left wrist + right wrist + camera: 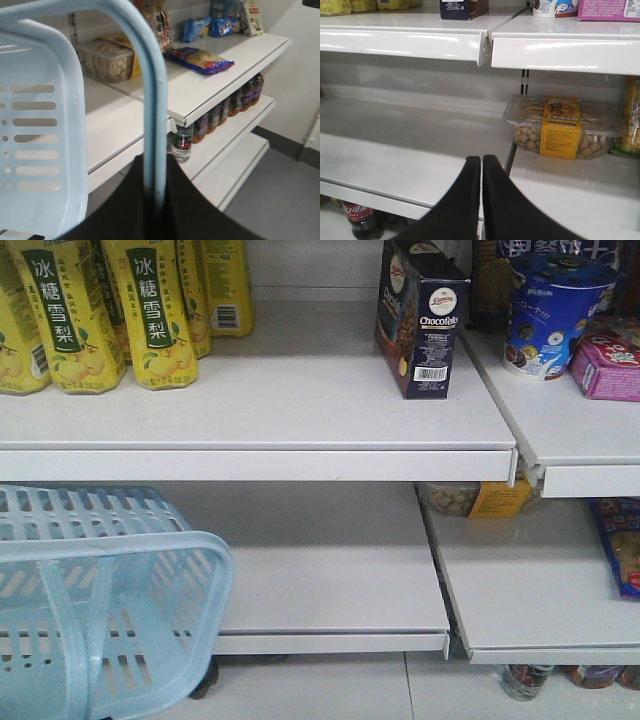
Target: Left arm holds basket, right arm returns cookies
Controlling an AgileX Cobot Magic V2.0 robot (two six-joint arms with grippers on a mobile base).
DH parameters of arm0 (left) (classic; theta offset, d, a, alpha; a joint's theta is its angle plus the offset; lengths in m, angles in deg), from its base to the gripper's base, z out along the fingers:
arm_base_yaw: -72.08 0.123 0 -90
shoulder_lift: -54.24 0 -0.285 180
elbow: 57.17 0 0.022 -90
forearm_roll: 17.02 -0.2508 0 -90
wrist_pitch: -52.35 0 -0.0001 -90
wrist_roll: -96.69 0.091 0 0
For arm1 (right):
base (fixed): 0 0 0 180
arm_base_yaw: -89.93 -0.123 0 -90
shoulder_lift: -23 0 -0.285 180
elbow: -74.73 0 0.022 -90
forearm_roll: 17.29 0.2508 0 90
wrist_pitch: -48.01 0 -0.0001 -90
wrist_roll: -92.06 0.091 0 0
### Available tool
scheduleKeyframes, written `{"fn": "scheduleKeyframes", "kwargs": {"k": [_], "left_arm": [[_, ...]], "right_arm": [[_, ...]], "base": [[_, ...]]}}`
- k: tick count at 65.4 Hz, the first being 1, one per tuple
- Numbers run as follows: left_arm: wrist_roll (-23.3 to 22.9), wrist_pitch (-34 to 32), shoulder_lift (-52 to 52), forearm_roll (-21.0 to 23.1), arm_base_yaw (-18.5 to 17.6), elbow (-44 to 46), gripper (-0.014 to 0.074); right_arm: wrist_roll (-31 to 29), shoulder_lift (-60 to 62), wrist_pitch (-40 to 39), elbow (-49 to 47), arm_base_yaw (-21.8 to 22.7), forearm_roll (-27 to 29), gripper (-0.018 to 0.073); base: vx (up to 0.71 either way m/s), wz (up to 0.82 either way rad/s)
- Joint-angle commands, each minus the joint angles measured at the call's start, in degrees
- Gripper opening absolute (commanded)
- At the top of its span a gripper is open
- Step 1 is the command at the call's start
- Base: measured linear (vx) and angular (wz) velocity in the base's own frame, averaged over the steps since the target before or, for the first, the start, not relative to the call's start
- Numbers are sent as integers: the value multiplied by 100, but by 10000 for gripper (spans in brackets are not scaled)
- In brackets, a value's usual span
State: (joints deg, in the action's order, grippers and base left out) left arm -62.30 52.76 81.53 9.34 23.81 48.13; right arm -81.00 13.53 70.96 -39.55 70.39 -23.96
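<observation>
- The cookie box (422, 322) stands upright on the upper shelf (300, 400), near that shelf's right end, with its barcode side facing out. Judging by this, the return looks done or nearly done.
- The box sits close to the front right corner of the shelf, just beside the seam to the next shelf board. A knock from an arm passing below or beside it could tip it, since it is tall and narrow.
- The right jaws (481, 165) are pressed together with nothing between them. They point at the lower shelf (395, 155), well below the box, whose bottom edge shows at the top of the right wrist view (463, 8).
- So the box is above and a little left of the right jaws, well apart from them, and not held.
- If the right arm rises straight up, it could catch the front lip of the upper shelf; this is a guess from how low it sits.
- The basket (100, 600) hangs low at the left, tilted, with its handle (150, 100) running down into the left jaws (152, 195). They seem to be clamped on the handle, though the contact itself is dark and hard to read.
- A loose hold there would let the basket swing or slip toward the lower shelf edge.
- The blue tub (555, 315) and pink box (607, 365) stand near the cookie box on the next board, untouched.
</observation>
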Motion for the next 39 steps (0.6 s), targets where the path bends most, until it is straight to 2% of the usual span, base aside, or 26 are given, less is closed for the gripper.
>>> {"fn": "scheduleKeyframes", "kwargs": {"k": [1,8,13,32,39], "left_arm": [[20,-627,-263,-237,296,-45,-6],[14,-627,-506,-415,750,-281,-6],[-175,-632,-709,-729,1120,-463,-6],[-1903,-517,-1136,-2034,2661,-503,-6],[-2390,-451,-1292,-2491,3180,-509,-6]], "right_arm": [[3,-78,-411,-155,-5,-63,-8],[3,-78,-411,-155,-5,-63,-8],[3,-78,-411,-155,-5,-63,-8],[3,-78,-411,-155,-5,-63,-8],[3,-78,-411,-155,-5,-63,-8]], "base": [[0,0],[0,0],[0,0],[0,0],[0,0]]}}
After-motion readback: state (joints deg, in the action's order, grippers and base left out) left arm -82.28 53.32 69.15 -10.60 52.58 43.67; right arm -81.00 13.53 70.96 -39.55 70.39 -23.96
